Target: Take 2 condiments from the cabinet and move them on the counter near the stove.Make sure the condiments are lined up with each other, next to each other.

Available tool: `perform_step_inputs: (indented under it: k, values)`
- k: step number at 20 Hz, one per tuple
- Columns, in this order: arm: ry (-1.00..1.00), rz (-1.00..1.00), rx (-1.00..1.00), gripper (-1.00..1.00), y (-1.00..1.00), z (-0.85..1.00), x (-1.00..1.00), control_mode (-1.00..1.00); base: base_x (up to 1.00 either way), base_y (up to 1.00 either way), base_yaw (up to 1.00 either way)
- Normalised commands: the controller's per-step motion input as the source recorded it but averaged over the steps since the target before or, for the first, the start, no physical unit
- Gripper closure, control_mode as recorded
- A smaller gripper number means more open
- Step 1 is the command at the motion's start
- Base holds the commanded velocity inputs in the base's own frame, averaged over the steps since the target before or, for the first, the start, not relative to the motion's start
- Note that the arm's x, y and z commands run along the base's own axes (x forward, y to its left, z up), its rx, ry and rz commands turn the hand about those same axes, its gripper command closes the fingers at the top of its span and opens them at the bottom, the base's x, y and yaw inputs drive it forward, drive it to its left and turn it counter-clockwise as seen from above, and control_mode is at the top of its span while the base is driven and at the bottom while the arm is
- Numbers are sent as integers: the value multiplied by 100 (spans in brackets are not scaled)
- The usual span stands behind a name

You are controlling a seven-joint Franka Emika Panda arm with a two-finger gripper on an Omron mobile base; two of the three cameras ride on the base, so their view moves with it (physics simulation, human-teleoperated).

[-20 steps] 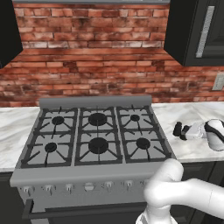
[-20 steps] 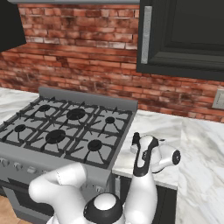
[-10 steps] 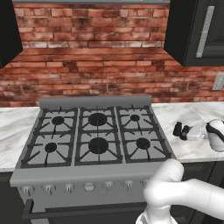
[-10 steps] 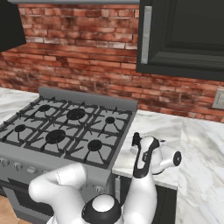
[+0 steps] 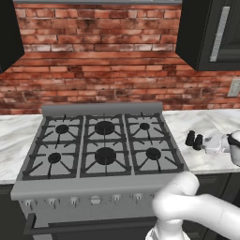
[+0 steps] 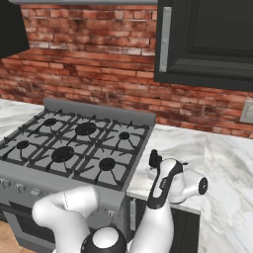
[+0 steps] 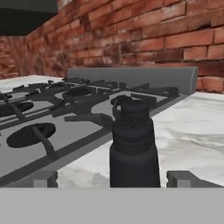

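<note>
Gripper (image 7: 112, 178) sits low over the surface (image 5: 211, 126), R of the stove (image 5: 103, 150), wrist horizontal. Jaws are spread wide; hand view shows one finger tip (image 7: 43, 178) on each side of a black condiment bottle (image 7: 133, 148), with clear gaps either side. No pinch on it.

Condiment posn: two small black bottles stand upright on the marble, just beside the stove's R edge. In left base view the pair (image 5: 194, 139) reads as two dark shapes side by side, touching or nearly so; cannot tell which. The white hand lies just to their R. In right base view both bottles show just left of the wrist, one partly behind the other.

Why so placed: task wants both items near the stove, next to each other and in line. The pair sits close to the range and close together, which fits that reqt. Wide jaws around the nearer bottle suggest, as a judgement, a release step.

Cabinet (image 6: 207, 39) hangs above R, door shut as far as visible.

Status est.: both bottles on surface; task looks near complete. Risk: a sideways wrist move could clip the bottle, so a straight pull-back along the jaw axis is advisable.
</note>
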Motion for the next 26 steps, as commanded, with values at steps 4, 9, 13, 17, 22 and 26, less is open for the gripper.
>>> perform_step_inputs:
  k: [4, 9, 13, 17, 22, 26]
  values:
    - [-7, 0, 2, -100, 1, 50, -40, -100, 0, 0, 0]
    - [-2, 0, 4, -100, 25, 64, -54, -100, 0, 0, 0]
    - [0, -1, 6, -100, 44, 81, -44, -100, 0, 0, 0]
    - [3, -3, 3, -100, 55, 92, -44, -100, 0, 0, 0]
    - [12, -10, 1, -100, 63, 79, -54, -100, 0, 0, 0]
    - [20, -15, 0, -100, 66, 70, -42, -100, 0, 0, 0]
